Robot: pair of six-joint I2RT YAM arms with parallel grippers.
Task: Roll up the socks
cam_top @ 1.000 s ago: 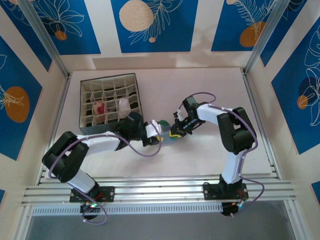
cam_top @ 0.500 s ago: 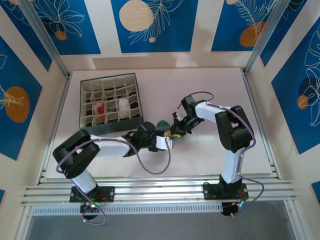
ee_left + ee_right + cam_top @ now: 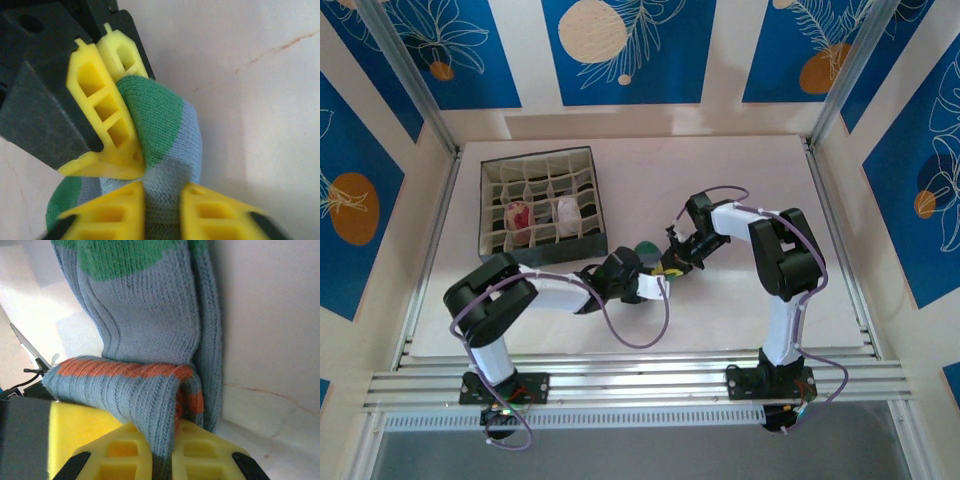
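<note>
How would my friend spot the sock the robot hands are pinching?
On the pale table, look right of the grid box, where the left gripper and right gripper meet. The sock pinched between them is grey-blue with a green toe and an orange cuff band, unlike the peach sock and white sock tucked in the box.

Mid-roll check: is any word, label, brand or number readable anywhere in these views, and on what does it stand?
None can be read.
The grey-blue sock carries only green and orange colour bands, no label or print.
The divided box shows no marking.
The blue wall panels bear leaf and circle drawings, no words.
</note>
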